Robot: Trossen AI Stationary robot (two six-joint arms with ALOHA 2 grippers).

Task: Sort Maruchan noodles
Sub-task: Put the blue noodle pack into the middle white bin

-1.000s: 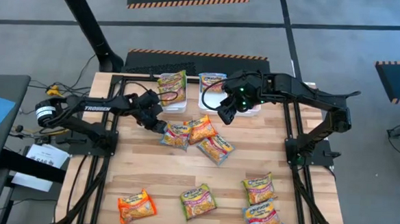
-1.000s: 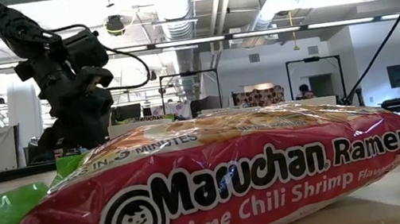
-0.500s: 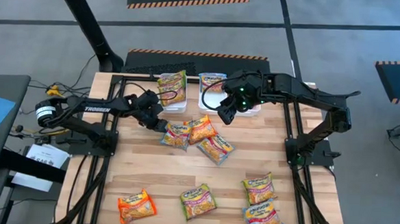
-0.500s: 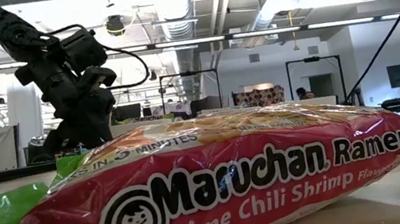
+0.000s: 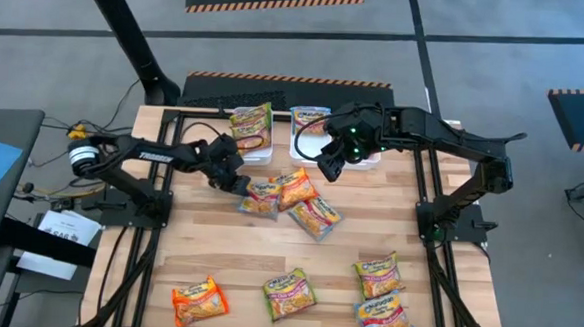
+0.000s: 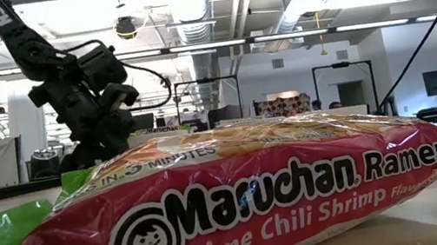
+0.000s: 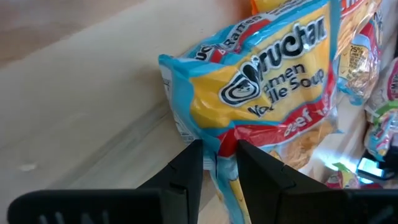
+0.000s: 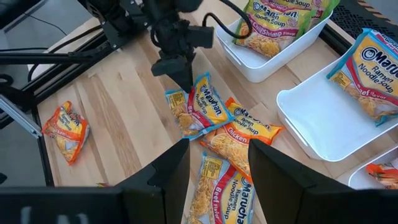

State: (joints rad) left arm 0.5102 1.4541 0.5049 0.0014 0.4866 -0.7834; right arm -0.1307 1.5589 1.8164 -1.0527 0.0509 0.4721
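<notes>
Right now my left end effector point(image 5: 239, 184) has its two dark fingers point(image 7: 186, 168) drawn narrow on the left edge of the flat blue-edged plastic ramen packet point(image 7: 267, 93), which lies at the left end of the small heap in the middle of the wooden worktop point(image 5: 267, 252). From that edge the packet's long axis runs away to the right. My right end effector point(image 5: 329, 166) hangs wide and empty just beyond the heap, over the white rectangular plastic bins point(image 8: 339, 118), so the left arm is nearer.
</notes>
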